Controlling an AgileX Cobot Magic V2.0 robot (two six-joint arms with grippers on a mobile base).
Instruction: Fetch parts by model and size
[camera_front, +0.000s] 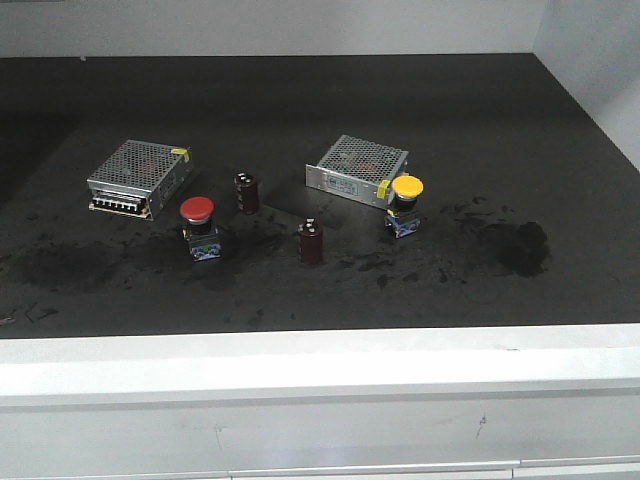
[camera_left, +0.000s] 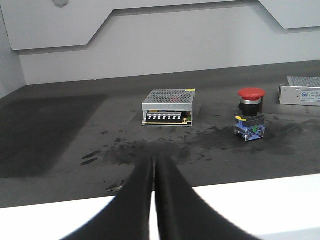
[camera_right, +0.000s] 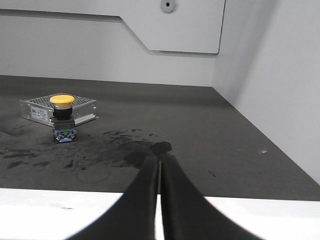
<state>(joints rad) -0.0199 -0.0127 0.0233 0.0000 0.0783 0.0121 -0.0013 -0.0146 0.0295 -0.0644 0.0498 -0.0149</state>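
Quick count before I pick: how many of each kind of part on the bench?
Push-button switches: 2, the red switch and the yellow switch.
Silver perforated boxes: 2, the left box and the right box.
Dark red capacitors: 2, the rear capacitor and the front capacitor.
Total: 6.

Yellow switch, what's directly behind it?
A silver perforated metal box sits right behind the yellow switch. The switch covers the box's near corner, so contact cannot be told.
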